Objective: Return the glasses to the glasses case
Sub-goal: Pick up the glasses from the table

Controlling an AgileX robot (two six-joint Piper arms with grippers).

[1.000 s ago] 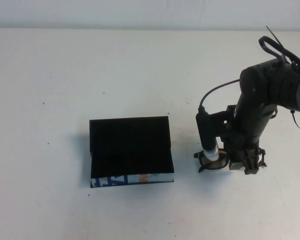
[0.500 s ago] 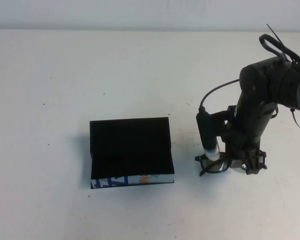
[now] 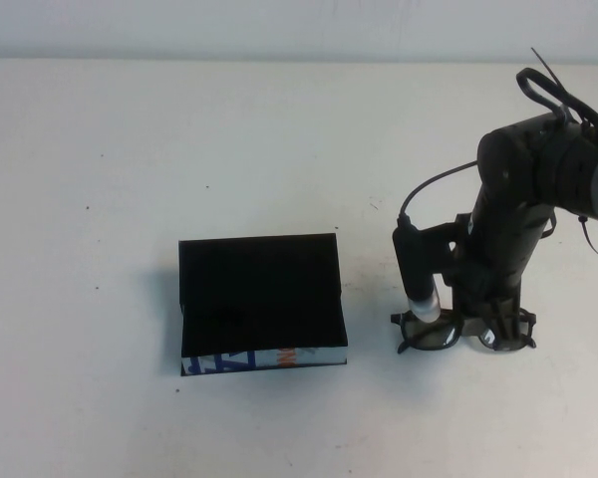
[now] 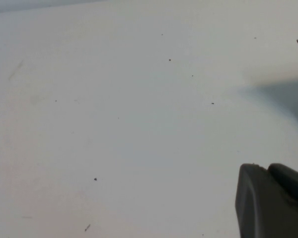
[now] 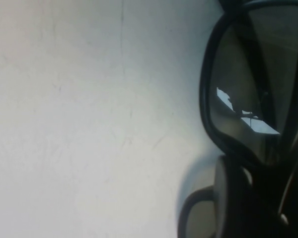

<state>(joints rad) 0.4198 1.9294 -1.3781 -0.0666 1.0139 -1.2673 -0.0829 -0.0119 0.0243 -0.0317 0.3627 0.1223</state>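
The glasses are dark-framed and lie on the white table, to the right of the glasses case. My right gripper has come straight down on their middle, and the arm hides the bridge. In the right wrist view one lens of the glasses fills the upper part, right against my right gripper. The glasses case is a black box standing open with nothing in it, its printed white front facing the near edge. My left gripper shows only as a dark tip over bare table.
A black cable loops from the right arm down to the wrist camera. White table stretches left of and behind the case, marked only by small dark specks.
The right gripper has closed further on the glasses. The glasses have shifted a little toward the near edge and both lenses now show beside the arm.
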